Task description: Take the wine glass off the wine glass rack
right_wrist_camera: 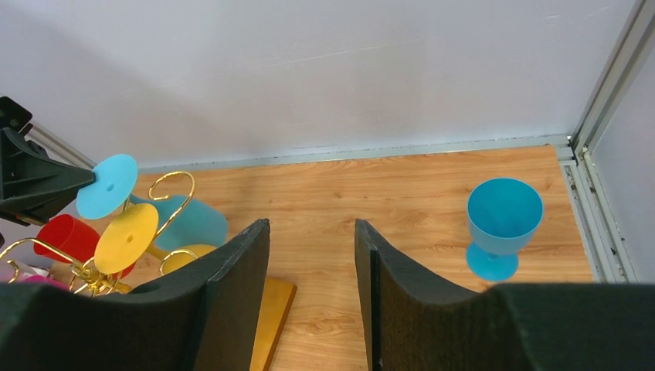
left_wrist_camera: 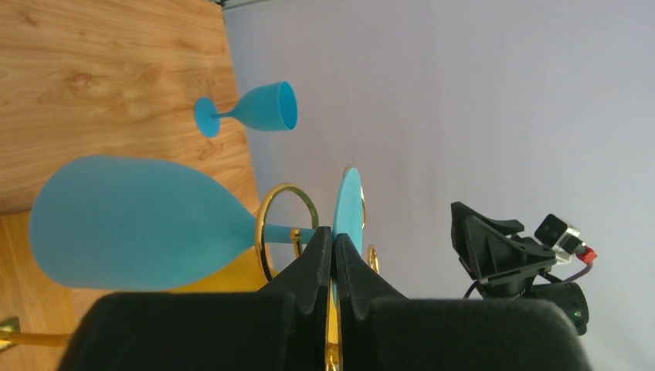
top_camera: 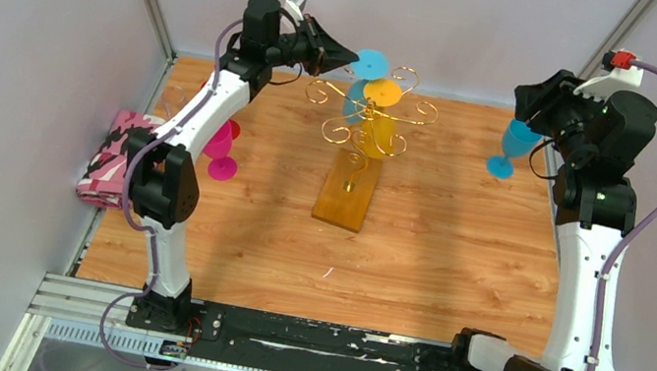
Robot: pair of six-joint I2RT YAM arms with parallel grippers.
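You have five wine glasses in view: two blue, one yellow, one magenta and one red. There is one wine glass rack (top_camera: 345, 198), two arms and one cloth.

The rack is thin gold wire with curled scroll arms off a central post, on a flat amber base. It stands mid-surface (top_camera: 453, 255) toward the far wall.

Two glasses hang on it upside down, feet up. One is the blue wine glass (left_wrist_camera: 131, 224) at the far left of the rack. The other is the yellow glass (top_camera: 382, 91), just beside it.

The blue one is opaque matte plastic with a rounded bowl, a thin stem and a flat round foot (top_camera: 372, 61). Its stem sits in a gold loop.

Your left gripper (left_wrist_camera: 334, 236) has its jaws clamped on the edge of that foot. The glass is not yet off the rack.

Your right gripper (right_wrist_camera: 311, 228) is raised at the far right, with its jaws apart and nothing between them.

The second blue glass (right_wrist_camera: 502, 224) stands upright on the surface near the far right corner.

The magenta glass (top_camera: 223, 144) and the red glass (top_camera: 234, 129) are by the left arm and partly hidden. A pink patterned cloth (top_camera: 109, 161) lies at the left edge.
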